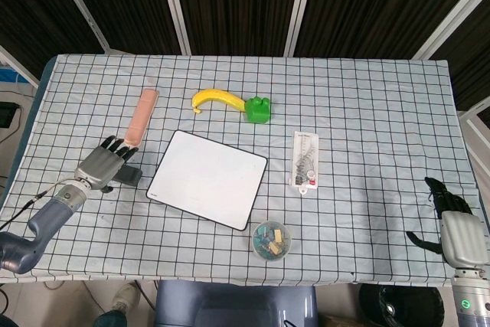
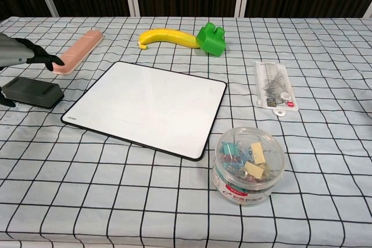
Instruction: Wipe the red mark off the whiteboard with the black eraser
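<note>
We see the black eraser (image 2: 32, 92) lying flat just off the whiteboard (image 1: 207, 178)'s left edge, our left hand (image 1: 101, 163) above it with fingers spread, holding nothing, and our right hand (image 1: 453, 223) idle at the table's near right corner, fingers loosely apart.

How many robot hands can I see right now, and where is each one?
2. The left hand is at the table's left edge, fingers spread above the black eraser lying beside the whiteboard. The right hand hangs off the table's right side, holding nothing.
</note>
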Controlling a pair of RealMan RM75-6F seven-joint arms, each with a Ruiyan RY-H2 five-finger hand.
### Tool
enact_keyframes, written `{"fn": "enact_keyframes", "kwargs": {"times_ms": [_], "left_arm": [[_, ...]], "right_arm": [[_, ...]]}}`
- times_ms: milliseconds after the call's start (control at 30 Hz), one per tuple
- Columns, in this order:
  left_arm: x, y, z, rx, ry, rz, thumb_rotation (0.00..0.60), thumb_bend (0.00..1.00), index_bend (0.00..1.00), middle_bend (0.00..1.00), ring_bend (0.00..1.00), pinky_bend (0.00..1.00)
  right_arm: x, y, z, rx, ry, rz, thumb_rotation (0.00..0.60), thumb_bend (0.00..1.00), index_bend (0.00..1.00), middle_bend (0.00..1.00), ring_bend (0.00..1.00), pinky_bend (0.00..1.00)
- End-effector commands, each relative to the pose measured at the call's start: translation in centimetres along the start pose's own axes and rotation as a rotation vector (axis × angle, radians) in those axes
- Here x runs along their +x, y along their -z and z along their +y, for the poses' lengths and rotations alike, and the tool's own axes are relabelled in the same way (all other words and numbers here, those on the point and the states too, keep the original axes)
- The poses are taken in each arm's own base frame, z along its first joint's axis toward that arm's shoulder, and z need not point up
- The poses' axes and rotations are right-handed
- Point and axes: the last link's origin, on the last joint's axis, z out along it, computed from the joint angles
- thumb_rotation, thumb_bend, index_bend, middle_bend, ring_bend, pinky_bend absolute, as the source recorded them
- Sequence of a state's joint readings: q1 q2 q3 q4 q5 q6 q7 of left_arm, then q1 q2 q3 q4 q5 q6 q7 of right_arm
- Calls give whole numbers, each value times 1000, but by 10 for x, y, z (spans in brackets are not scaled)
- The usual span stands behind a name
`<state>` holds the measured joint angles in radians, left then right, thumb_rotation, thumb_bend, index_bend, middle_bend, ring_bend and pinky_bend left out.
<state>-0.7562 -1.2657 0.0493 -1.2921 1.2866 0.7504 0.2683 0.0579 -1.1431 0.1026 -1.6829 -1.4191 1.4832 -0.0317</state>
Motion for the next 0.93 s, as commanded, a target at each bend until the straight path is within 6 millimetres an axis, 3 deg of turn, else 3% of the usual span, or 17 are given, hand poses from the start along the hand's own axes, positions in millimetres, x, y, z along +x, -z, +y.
{"fn": "enact_keyframes", "kwargs": {"times_ms": [33, 200, 400, 700, 933], "left_arm": [[21, 15, -2, 17, 42, 86, 600, 101, 12, 141, 0, 0], [34, 51, -8, 69, 84, 203, 600, 104, 19, 141, 0, 0], [28, 99, -13, 152, 165, 219, 600, 107, 23, 140, 0, 0], [-6, 169, -14, 215, 244, 285, 600, 107, 7, 110, 0, 0], [-21, 203, -23, 253, 291, 349, 600, 107, 2, 107, 0, 0]], "right_arm": [[0, 0, 0, 1, 0, 0, 600, 63, 100, 126, 218, 217], [0, 0, 0, 2, 0, 0, 600, 64, 100, 126, 218, 217], [0, 0, 0, 2, 1, 6, 600, 64, 100, 126, 218, 217], [2, 0, 0, 5, 1, 16, 600, 64, 100, 126, 218, 217], [3, 1, 1, 9, 5, 20, 600, 64, 100, 126, 218, 217]]}}
